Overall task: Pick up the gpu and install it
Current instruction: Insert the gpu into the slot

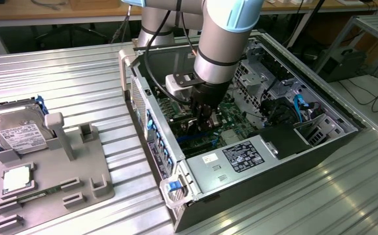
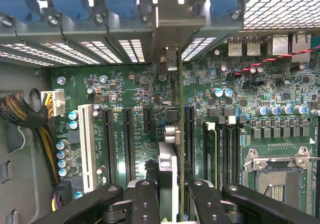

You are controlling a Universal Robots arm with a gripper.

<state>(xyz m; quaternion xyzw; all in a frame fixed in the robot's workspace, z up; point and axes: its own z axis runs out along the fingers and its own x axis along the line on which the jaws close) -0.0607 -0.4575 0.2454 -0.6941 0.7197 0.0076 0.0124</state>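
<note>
Clamped on the gpu (image 2: 176,134), hand (image 2: 170,189) holds it edge-on above crowded motherboard (image 2: 125,92) slots.

Two cameras, one open computer case (image 1: 241,161)

The exterior view looks down from high up and takes in the whole case; the wrist view hangs close inside, facing straight onto the motherboard (image 2: 130,99). Both share its slots under the arm (image 1: 218,54).
</note>
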